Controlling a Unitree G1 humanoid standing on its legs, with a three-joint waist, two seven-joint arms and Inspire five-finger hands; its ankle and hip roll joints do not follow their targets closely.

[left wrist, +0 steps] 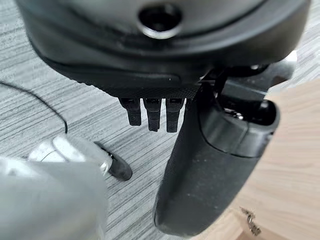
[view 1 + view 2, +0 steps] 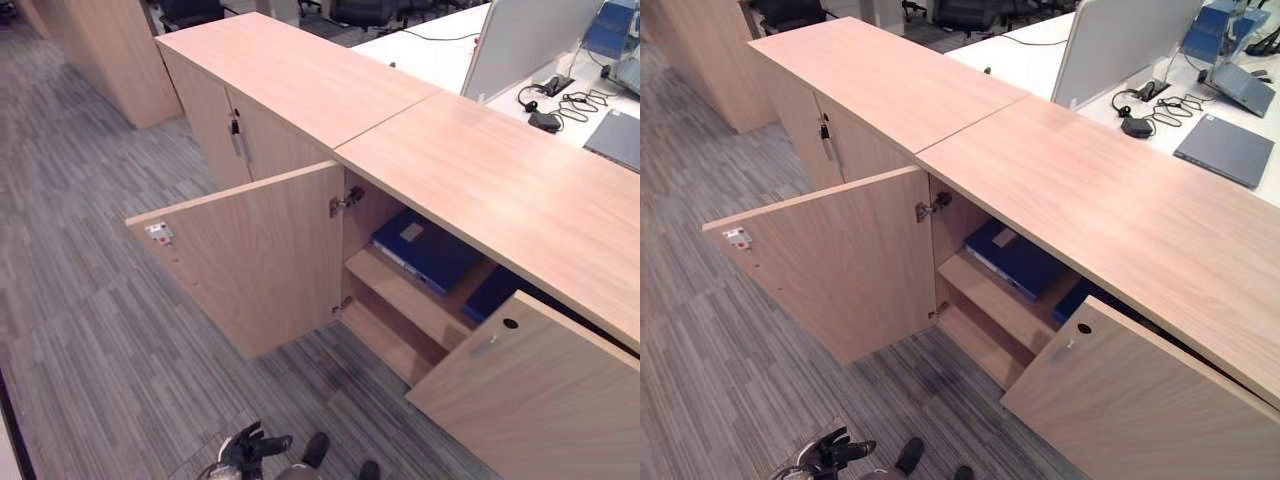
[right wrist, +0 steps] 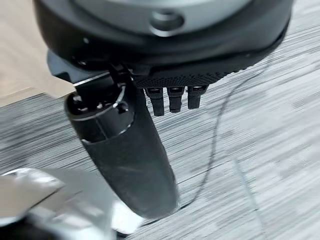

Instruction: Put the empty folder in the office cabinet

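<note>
The office cabinet (image 2: 500,190) stands with both doors swung out: the left door (image 2: 250,260) wide, the right door (image 2: 540,390) partly. A blue folder (image 2: 428,250) with a pale label lies flat on the upper shelf inside. A second blue thing (image 2: 495,290) sits beside it, half hidden by the right door. My left hand (image 2: 245,452) hangs low over the carpet in front of the left door, empty. Its own wrist view shows the left hand (image 1: 210,175) with straight fingers and nothing in it. My right hand (image 3: 130,160) also hangs open and empty over the carpet.
A closed cabinet (image 2: 240,130) with a handle adjoins on the left. Behind the cabinets a white desk (image 2: 1040,60) carries a divider screen, cables and a laptop (image 2: 1225,148). A wooden unit (image 2: 110,50) stands far left. Grey striped carpet (image 2: 90,330) lies in front.
</note>
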